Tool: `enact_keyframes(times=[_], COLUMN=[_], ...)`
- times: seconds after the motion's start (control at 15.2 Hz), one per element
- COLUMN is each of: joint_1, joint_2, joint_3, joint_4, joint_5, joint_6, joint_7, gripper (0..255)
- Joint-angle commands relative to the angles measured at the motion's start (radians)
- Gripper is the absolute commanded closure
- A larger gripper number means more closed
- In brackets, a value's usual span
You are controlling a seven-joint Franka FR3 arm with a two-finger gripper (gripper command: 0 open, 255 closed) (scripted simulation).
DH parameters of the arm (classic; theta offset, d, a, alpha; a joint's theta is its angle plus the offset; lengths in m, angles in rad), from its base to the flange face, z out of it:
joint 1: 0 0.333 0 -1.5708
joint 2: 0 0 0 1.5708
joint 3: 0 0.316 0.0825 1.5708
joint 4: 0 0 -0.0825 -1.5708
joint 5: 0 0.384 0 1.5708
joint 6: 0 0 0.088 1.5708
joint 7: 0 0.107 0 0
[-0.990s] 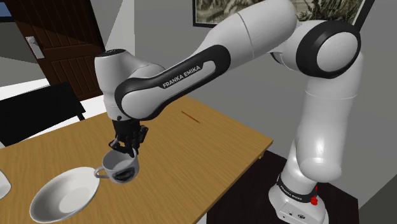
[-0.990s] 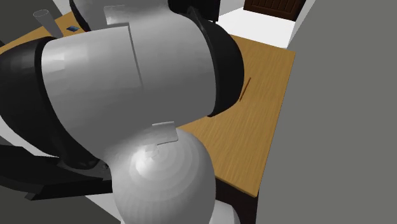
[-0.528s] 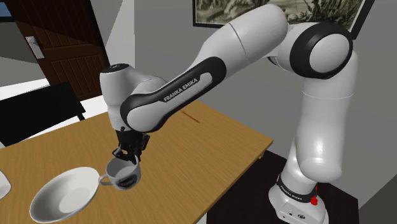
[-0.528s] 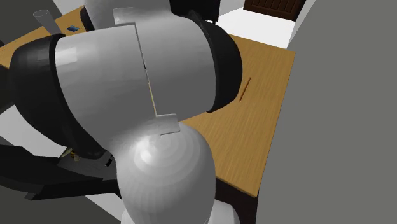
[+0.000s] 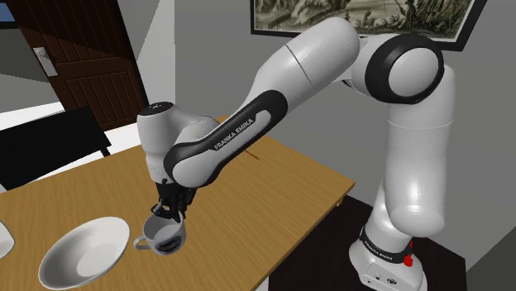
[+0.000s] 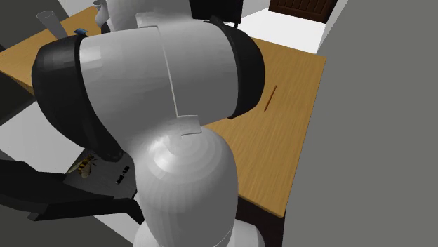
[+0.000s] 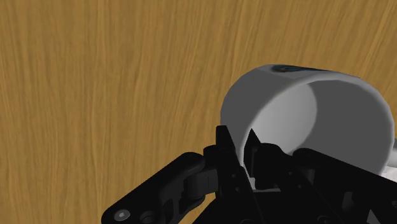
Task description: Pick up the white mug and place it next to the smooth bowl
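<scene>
Arm (image 5: 331, 58): rises from stand (image 5: 389, 264) at shoulder view's lower right, bends at a dark shoulder joint high up, then slopes down and left. Wrist points straight down over table (image 5: 273, 190).

Gripper (image 5: 171, 217): clenched on the rim of mug (image 5: 168, 238), hanging right above it.

Mug: near the table's front edge, just beside bowl (image 5: 78, 255), on the bowl's right in the shoulder view. Handle points toward the bowl. Cannot tell whether its base touches the wood.

Wrist view: gripper (image 7: 245, 149) pinches the mug (image 7: 305, 114) wall, one of the fingers (image 7: 226, 147) outside and the other inside. Table (image 7: 95, 95) lies beneath.

Second exterior view: the arm's (image 6: 154, 91) joints loom close in front. Past them, the table's (image 6: 298, 133) far corner with a thin reddish stick (image 6: 271, 98).

Surfaces: mug smooth, white outside, grey-shaded within, round and open. Bowl white, wide, shallow. Table is wood with a streaked grain. Gripper is matte black. Dark panelled door (image 5: 83, 58) behind.
</scene>
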Motion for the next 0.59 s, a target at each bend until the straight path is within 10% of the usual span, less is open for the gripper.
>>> enact_keyframes(times=[0.0, 0.46, 0.53], joint_1=[0.000, 0.000, 0.000], joint_2=[0.004, 0.004, 0.004], joint_3=[-0.001, -0.001, -0.001], joint_4=[-0.006, -0.005, -0.005], joint_5=[-0.003, -0.003, -0.003], joint_6=[0.010, 0.010, 0.010], joint_7=[0.002, 0.002, 0.002], gripper=[255, 255, 0])
